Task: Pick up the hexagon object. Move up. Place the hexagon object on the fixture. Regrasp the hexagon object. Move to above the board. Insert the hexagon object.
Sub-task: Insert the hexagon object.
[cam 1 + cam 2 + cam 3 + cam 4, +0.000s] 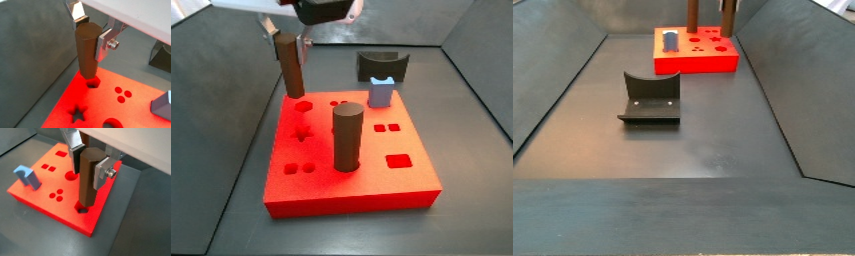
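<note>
- Gripper [92, 30] of mine is clenched on the hexagon peg [86, 52]; both wrist views show the silver fingers [102, 172] pressing its upper part from two sides.
- Peg hangs upright, and its lower end is above the hexagon hole [91, 82] of the board [137, 97]. In a wrist view the tip [83, 205] is still above the dark hole near the board corner, not yet in it.
- In a side view the peg [291, 65] hangs over the 11 o'clock corner of the board [412, 185], with my gripper [283, 34] on its top part.
- Star hole [79, 114] lies near the hexagon hole, and three small round holes [121, 93] lie beside it.
- Thick dark cylinder [348, 137] stands upright in the middle of the board's front row, well apart from my peg.
- Pale-blue peg [381, 92] stands at the 1 o'clock edge of the board; a wrist view shows it too [26, 176].
- Fixture [380, 66] stands on the grey floor just behind the blue peg, off the board.
- In a side view from the far end, the fixture [649, 99] is near the middle of the floor and the board [698, 52] at 12 o'clock; the two brown pieces are above it and run out of the frame top, and my gripper's fingertips just show there.
</note>
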